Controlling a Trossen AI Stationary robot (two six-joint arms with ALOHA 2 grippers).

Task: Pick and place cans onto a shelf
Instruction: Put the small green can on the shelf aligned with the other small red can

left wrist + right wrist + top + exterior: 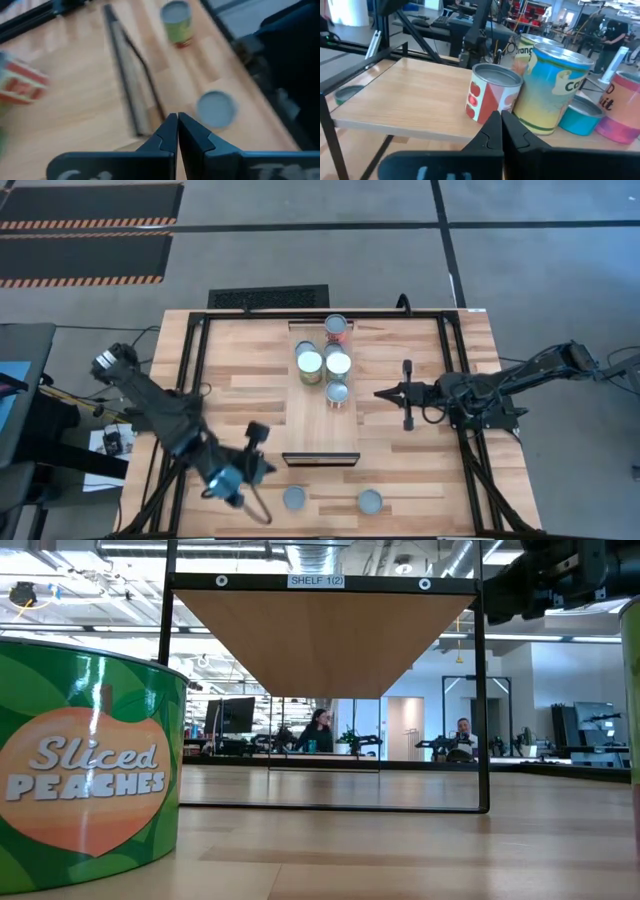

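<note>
High view: several cans (323,363) clustered at the shelf's (320,425) far end; two more (294,498) wait on the table (420,480) near the left tool (262,450).

Low view: "SHELF 1(2)"; "Sliced PEACHES".

Left wrist view: tool closed, empty.

Right wrist view: right tool (500,122) closed, empty, beside the shelf.

Jaws shut, pointing at red-label can (492,97) on shelf (405,95), w/ other cans (555,92) beside.

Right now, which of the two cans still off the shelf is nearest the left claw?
The can at the table's front edge, just right of the left claw. The other loose can sits farther right.
</note>
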